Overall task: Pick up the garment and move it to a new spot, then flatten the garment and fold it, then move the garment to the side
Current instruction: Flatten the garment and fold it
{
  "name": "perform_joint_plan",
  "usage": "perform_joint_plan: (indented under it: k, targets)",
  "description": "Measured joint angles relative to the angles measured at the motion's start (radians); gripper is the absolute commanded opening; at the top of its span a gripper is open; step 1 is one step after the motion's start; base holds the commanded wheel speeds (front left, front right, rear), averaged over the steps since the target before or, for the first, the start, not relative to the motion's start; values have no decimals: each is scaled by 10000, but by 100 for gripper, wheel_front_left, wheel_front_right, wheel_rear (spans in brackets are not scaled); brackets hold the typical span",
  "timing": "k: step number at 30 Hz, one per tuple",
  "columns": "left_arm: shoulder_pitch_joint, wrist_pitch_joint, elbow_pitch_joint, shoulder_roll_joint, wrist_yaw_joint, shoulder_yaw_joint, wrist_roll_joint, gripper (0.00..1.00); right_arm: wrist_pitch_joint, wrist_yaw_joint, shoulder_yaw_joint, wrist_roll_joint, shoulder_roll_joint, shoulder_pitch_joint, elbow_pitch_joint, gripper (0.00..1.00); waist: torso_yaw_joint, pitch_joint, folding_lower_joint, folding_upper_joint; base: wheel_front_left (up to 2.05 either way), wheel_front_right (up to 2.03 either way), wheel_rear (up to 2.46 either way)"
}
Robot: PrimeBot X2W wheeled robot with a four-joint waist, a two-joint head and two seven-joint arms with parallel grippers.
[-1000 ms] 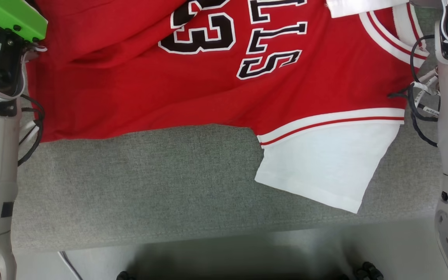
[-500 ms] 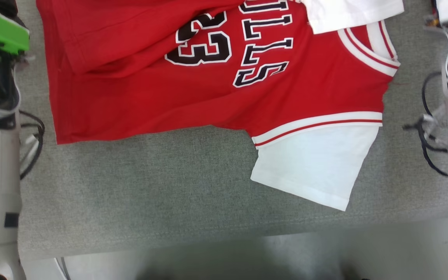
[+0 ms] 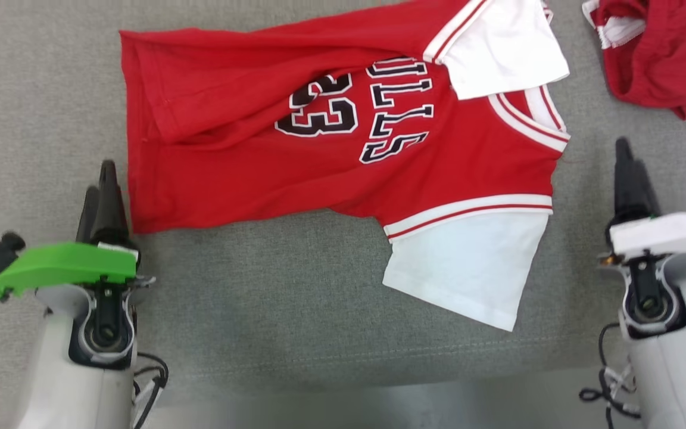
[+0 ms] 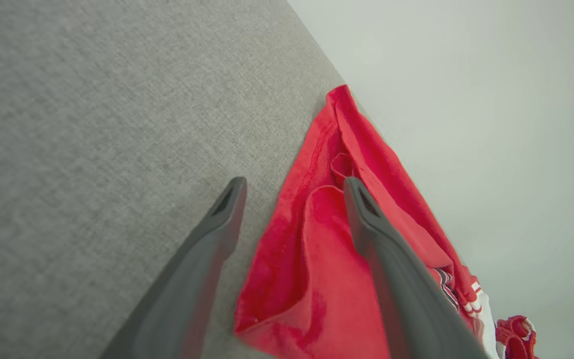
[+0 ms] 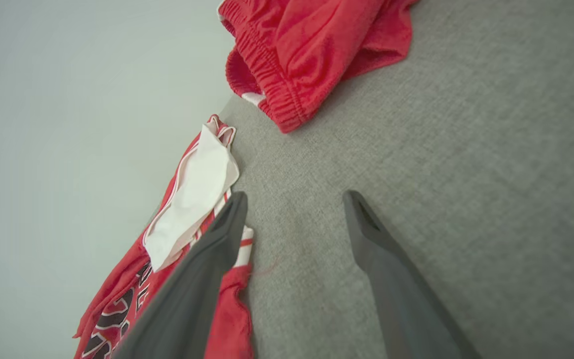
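Both are spread wide with nothing held: left pincer (image 4: 294,182) sits right at the hem corner of the red jersey (image 3: 343,155), right pincer (image 5: 295,195) just beside its collar end. Jersey lies on the grey bench (image 3: 259,298) between them, number side up, far white sleeve flopped over onto the chest. Some red shorts (image 3: 664,53) are bunched up at the far right.

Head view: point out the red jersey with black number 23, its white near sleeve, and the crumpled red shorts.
Red jersey with black number 23 (image 3: 242,179): head view, plain red body fabric.
White near sleeve (image 3: 468,262): head view, sleeve's middle.
Crumpled red shorts (image 3: 664,53): head view, red fabric centre.
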State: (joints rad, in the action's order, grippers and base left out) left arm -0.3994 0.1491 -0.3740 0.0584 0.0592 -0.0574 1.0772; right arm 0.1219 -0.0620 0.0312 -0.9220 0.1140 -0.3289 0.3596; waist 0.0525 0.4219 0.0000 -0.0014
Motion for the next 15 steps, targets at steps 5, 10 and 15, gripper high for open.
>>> perform_joint_plan:
  k: [5, 10, 15]
  targets:
    - [695, 58, 21, -58, 102, 238, 426, 100, -63, -10, -174, -146, -286, 975, -50, 100, 104, -615, 0, 0, 0, 0, 0]
    - [781, -173, 148, -56, 196, 121, 817, 100, -276, -105, -840, -150, -453, 1521, -240, 100, 302, -893, 0, 0, 0, 0, 0]
    - [811, -662, 73, -65, 213, -165, 966, 100, -403, -159, -1365, -148, -531, 1546, -489, 100, 382, -877, 0, 0, 0, 0, 0]
